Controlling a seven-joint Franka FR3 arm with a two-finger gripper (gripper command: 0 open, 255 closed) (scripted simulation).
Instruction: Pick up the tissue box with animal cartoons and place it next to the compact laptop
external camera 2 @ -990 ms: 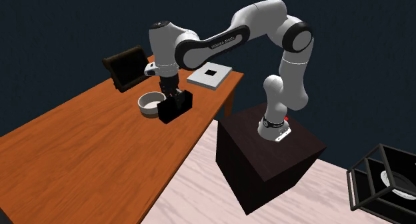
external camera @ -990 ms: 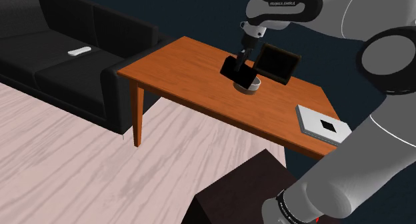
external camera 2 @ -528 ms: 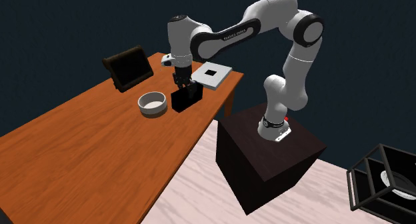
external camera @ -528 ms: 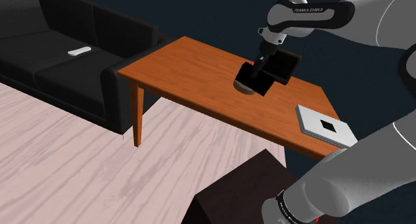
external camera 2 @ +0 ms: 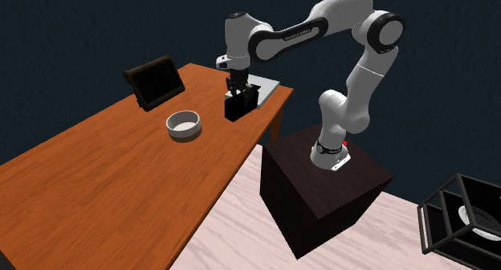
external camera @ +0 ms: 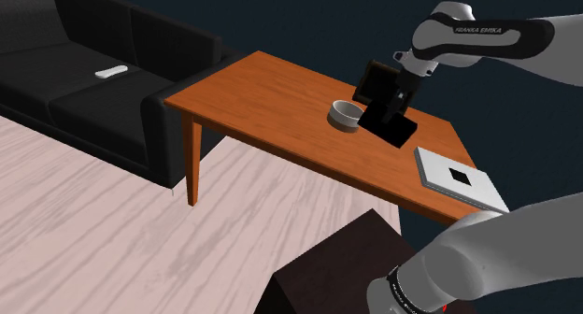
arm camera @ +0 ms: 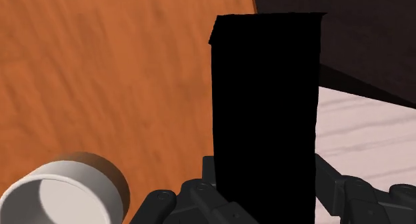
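You see one black sofa [external camera: 84, 107] in the shoulder view, standing on a pale plank floor [external camera: 93, 228] off the table's end.

One brown wood table [external camera: 262, 92] carries all the task things. One dark stand [external camera 2: 321, 188] sits at its edge beside the laptop end, and one black wire frame [external camera 2: 458, 216] stands on the floor well apart from it.

One laptop [external camera: 458, 178] lies closed and flat near the table's corner: a light grey slab with a black square on the lid.

One dark screen [external camera 2: 154, 81] stands tilted at the table's far edge. In the shoulder view the hand and the box cover part of it.

One box [arm camera: 265, 109] is the task's thing. It is drawn plain black, an oblong block with no pattern that you can read. It hangs tilted between the bowl and the laptop, low over the table. You cannot tell whether it touches the top. In the second exterior view it hides part of the laptop.

The hand [external camera 2: 238, 90] pinches the box, with one finger [arm camera: 200, 189] on each side.

One white bowl [external camera: 345, 114] stands upright just beside the box.

One white remote [external camera: 111, 72] lies on the sofa seat.
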